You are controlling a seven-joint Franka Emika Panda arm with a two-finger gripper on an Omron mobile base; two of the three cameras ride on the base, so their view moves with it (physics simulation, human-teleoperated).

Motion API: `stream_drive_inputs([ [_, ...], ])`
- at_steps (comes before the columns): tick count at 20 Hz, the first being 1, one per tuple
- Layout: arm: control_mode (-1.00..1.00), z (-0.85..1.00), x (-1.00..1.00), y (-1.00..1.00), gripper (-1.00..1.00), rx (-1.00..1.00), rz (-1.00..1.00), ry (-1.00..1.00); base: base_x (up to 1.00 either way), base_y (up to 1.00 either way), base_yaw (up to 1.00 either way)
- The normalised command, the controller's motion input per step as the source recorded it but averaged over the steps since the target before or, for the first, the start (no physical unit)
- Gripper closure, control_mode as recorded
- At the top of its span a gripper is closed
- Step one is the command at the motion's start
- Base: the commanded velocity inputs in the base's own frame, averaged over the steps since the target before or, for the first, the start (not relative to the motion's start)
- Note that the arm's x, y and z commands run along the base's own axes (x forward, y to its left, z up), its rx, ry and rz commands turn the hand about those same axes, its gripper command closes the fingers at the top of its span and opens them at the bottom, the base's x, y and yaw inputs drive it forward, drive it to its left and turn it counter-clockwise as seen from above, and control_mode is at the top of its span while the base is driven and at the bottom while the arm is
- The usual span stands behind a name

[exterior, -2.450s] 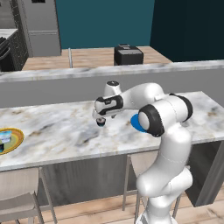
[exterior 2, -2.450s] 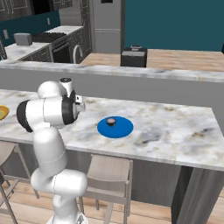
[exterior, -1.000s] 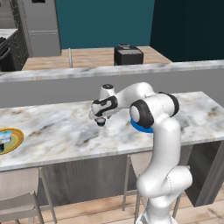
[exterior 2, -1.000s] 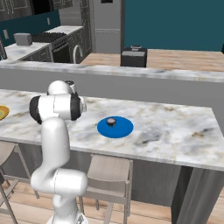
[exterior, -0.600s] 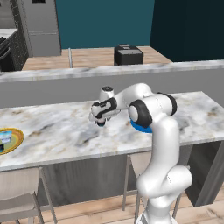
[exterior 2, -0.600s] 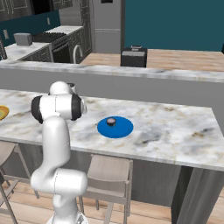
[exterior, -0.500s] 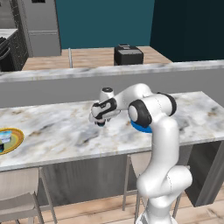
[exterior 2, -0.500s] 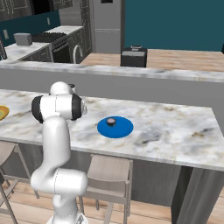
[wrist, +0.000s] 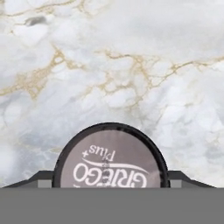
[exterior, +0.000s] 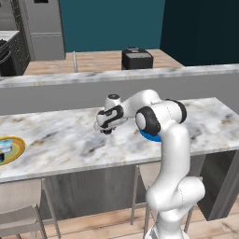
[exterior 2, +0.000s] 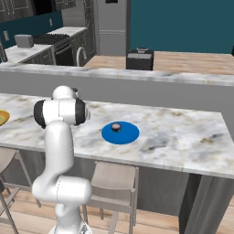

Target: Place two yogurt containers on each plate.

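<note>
Lighting is even and diffuse in all views, with no single visible source. The marble counter (exterior: 70, 140) renders bright and shows no glare. No distinct shadow lies beneath the arm in the left base view. Base views are slightly soft. The hand view is sharp; lid lettering on the yogurt container (wrist: 111, 159) reads clearly.

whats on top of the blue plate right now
One dark yogurt cup with a pale lid sits on the blue plate, near its middle. In the left base view the arm covers most of that plate.
</note>
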Motion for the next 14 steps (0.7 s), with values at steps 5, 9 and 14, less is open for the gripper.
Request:
stream_drive_inputs([
  [5, -1.00, 0.00, 0.00, 0.00, 1.00, 0.00, 0.00, 0.01, 0.00, 0.00, 0.00],
  [9, -1.00, 0.00, 0.00, 0.00, 1.00, 0.00, 0.00, 0.00, 0.00, 0.00, 0.00],
  [14, -1.00, 0.12, -0.05, -0.24, 1.00, 0.00, 0.00, 0.01, 0.00, 0.00, 0.00],
])
